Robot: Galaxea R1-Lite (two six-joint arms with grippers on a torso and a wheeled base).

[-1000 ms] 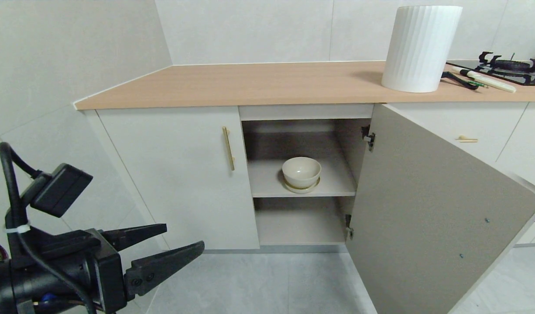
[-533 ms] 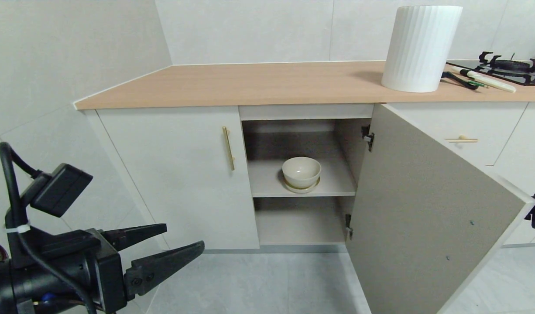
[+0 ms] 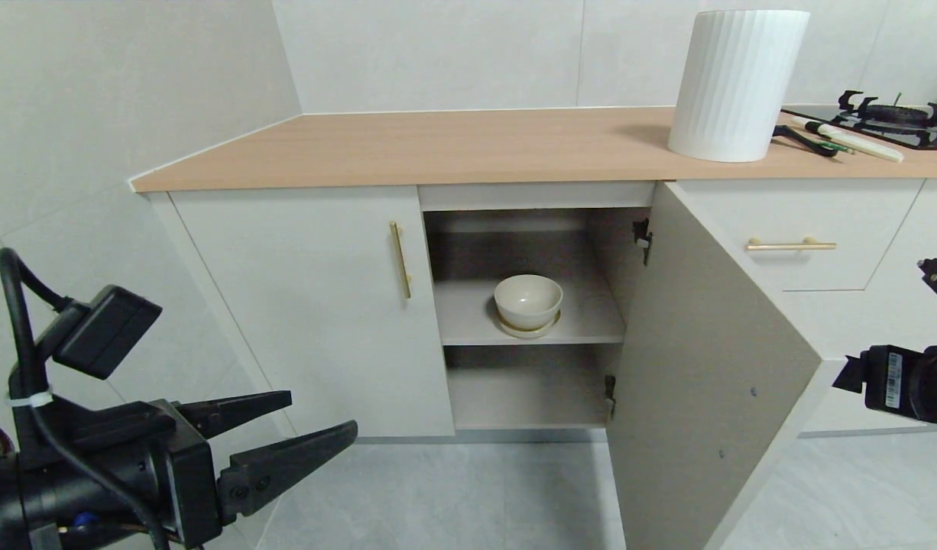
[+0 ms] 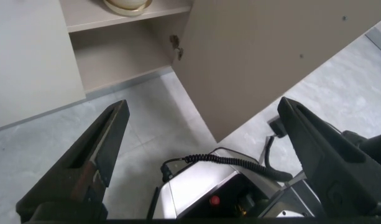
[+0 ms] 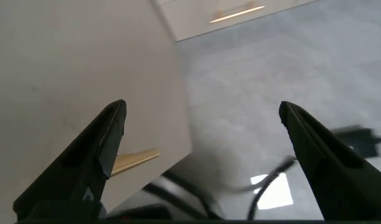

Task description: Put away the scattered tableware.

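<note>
A beige bowl [image 3: 527, 299] sits on a small plate [image 3: 527, 330] on the middle shelf of the open cabinet; its base also shows in the left wrist view [image 4: 123, 5]. The cabinet door [image 3: 705, 359] stands half open, hinged on the right. My left gripper [image 3: 323, 413] hangs low at the left, over the floor and well short of the cabinet, open and holding nothing [image 4: 202, 106]. My right arm [image 3: 900, 380] is just past the door's free edge. The right gripper [image 5: 201, 107] is open beside the door's outer face [image 5: 84, 62], near its gold handle [image 5: 135, 160].
On the wooden counter [image 3: 438, 145] stand a white ribbed cylinder [image 3: 736, 84], some utensils [image 3: 843, 140] and a stove burner [image 3: 896, 114]. The left cabinet door with its gold handle [image 3: 399, 260] is closed. A drawer handle [image 3: 789, 245] shows at right. Grey floor tiles lie below.
The cabinet door has swung leftward, toward closing, uncovering the drawer handle. My right arm has come into the head view at the right, following the door's edge. The left gripper has stayed still.
</note>
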